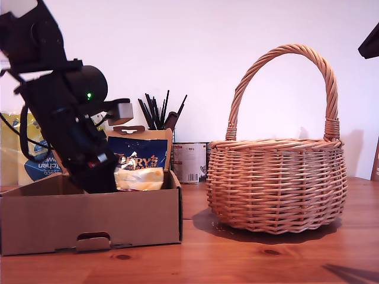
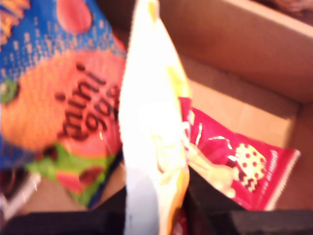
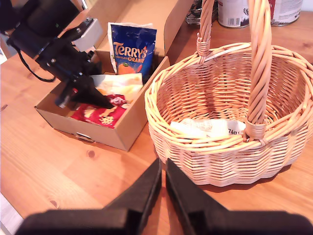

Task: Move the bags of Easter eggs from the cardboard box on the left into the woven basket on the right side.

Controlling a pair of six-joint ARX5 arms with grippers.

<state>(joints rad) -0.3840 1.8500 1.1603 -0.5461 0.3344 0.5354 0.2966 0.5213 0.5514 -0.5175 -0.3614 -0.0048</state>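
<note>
My first gripper (image 2: 155, 215), down in the cardboard box (image 1: 89, 222), pinches a red bag (image 2: 151, 147) and should lift straight up before crossing to the basket (image 1: 278, 183), while my second gripper (image 3: 163, 196) hangs closed and empty.

My first claw (image 2: 156, 205) pinches tight; my second claw (image 3: 163, 188) is closed.
</note>
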